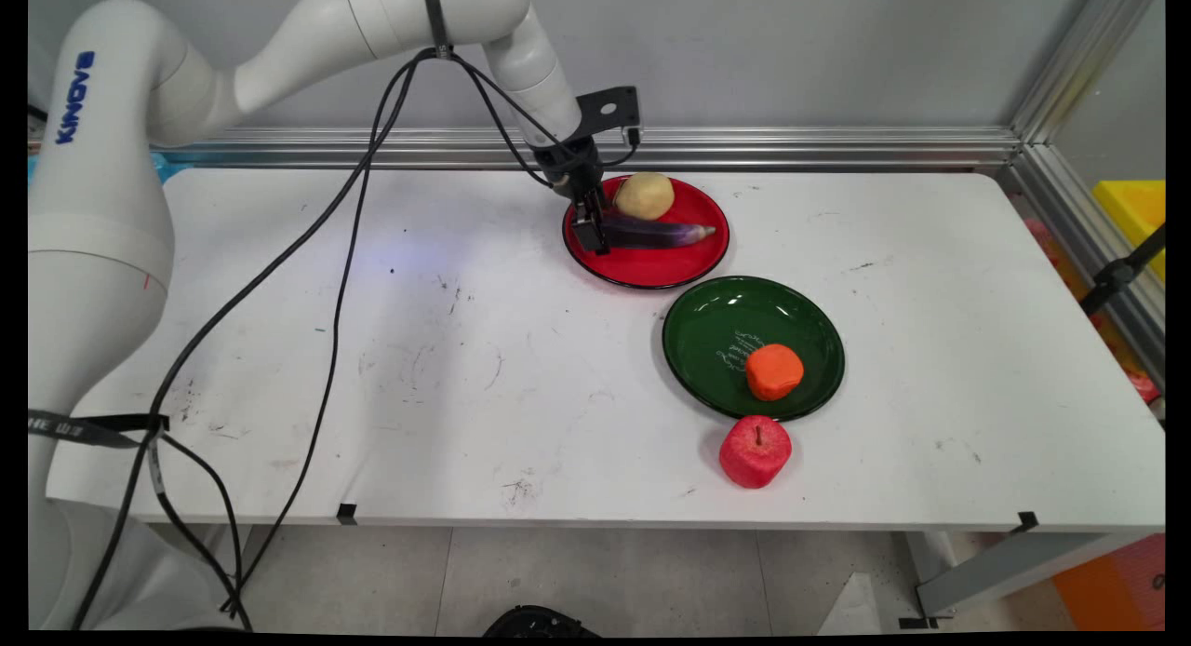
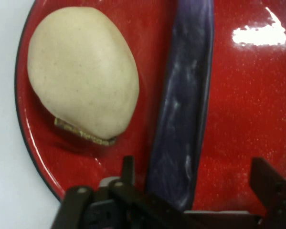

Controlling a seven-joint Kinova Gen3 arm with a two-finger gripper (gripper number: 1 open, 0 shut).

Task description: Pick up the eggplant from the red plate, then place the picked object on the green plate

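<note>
The hand [image 1: 592, 234] was down on the red plate [image 1: 651, 269], its two fingers spread apart on either side of the purple eggplant's [image 1: 661, 234] near end, one finger [image 2: 269, 179] standing clear of it. A pale potato [image 1: 644, 195] lay just beside the eggplant on the same plate. The green plate [image 1: 716, 320] held an orange fruit [image 1: 774, 371]. A red apple [image 1: 755, 451] sat on the bench [image 1: 419, 348] near the green plate.

The claw [image 1: 592, 233] sits at the eggplant's [image 1: 662, 233] end on the red plate [image 1: 651, 269], beside a potato [image 1: 644, 195].
</note>
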